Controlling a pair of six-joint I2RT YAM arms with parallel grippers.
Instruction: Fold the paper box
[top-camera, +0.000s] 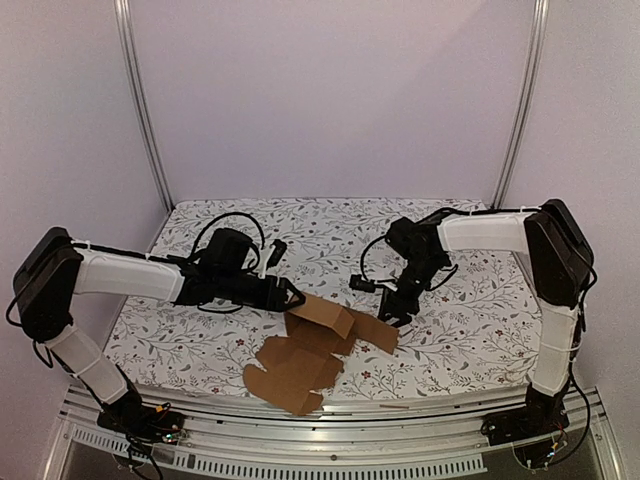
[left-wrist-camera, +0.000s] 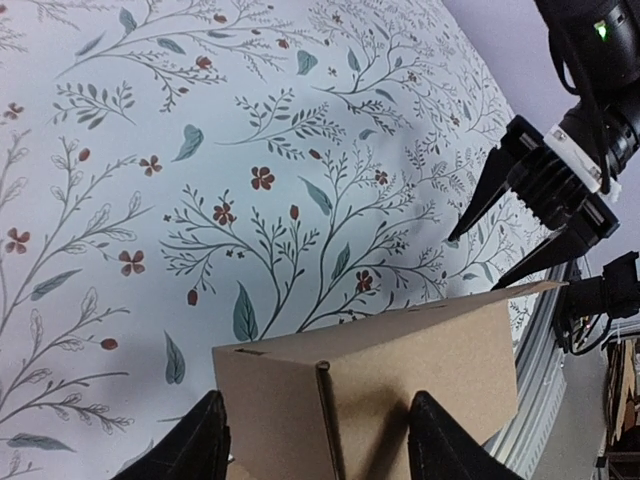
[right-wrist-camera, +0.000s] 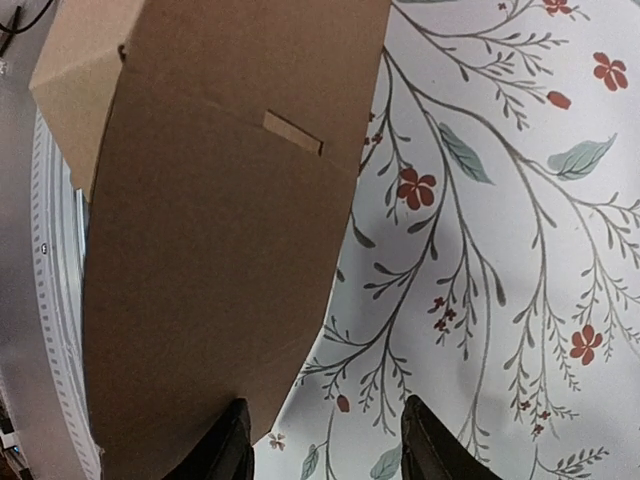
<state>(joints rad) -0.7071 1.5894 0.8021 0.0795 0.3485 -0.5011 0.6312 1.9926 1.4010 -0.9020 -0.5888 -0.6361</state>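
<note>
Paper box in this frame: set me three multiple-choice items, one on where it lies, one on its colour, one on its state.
1. Where is the paper box?
A) far left corner
B) near edge of the table, between the left end effector and the right end effector
C) on the floor
2. Its colour?
A) white
B) blue
C) brown
3. Its state?
A) closed cube
B) partly folded, one panel raised
C) crushed into a ball
Key: 1B, the top view shows it there. 2C, plain brown cardboard in every view. 3B, one panel stands up while other flaps lie flat.
</note>
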